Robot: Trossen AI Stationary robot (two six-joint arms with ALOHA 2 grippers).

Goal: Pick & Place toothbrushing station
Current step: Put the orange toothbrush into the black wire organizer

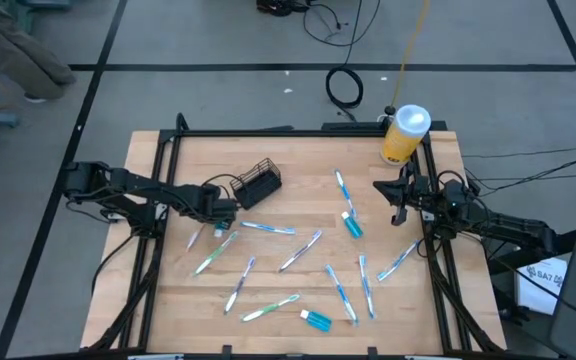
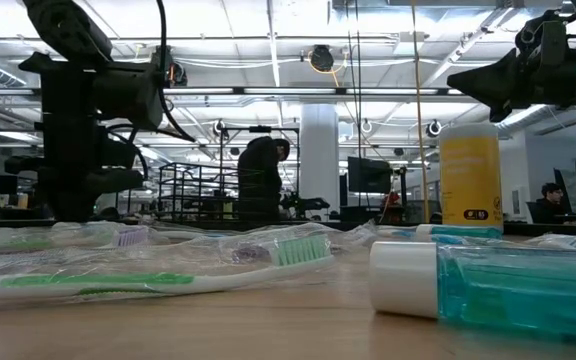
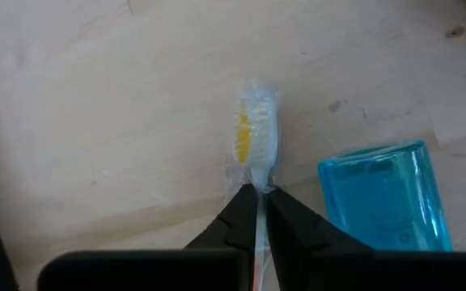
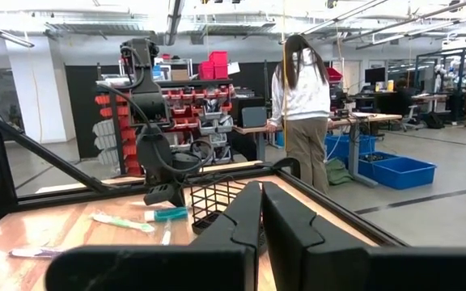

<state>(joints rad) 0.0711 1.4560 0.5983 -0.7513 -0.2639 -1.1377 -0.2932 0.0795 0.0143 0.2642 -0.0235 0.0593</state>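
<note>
1. Standing on the wooden tabletop (image 1: 298, 160) is the toothbrushing station (image 1: 258, 185), a small black wire-mesh caddy; it is upright and no pincer touches it
2. Just beside the caddy, toward the left arm's side, sits the left pincer (image 1: 226, 211), low over the wood
3. The left wrist view shows that pincer (image 3: 256, 192) pinched almost shut on the thin neck of a wrapped toothbrush (image 3: 256, 137) with yellow bristles, whose head lies on the wood; a clear blue container (image 3: 385, 198) lies just beside the brush head
4. Near the caddy, on the side toward the tabletop's front edge, loose toothbrushes (image 1: 268, 229) in clear wrappers lie scattered at mixed angles
5. Further from the caddy, among those brushes, a small blue bottle (image 1: 353, 225) with a white cap lies on its side
6. Well apart from the caddy, across the tabletop on the right arm's side, hangs the right pincer (image 1: 398, 205); its wrist view shows the two dark fingers (image 4: 241, 214) pressed together with nothing between them, pointing toward the caddy (image 4: 217, 206)
7. Farther still from the caddy, at the tabletop's far corner on the right arm's side, a yellow bottle (image 1: 404, 135) with a white cap stands upright
8. Beyond the caddy and off the tabletop, a person (image 4: 304, 105) in a light top stands at a desk in the room
</note>
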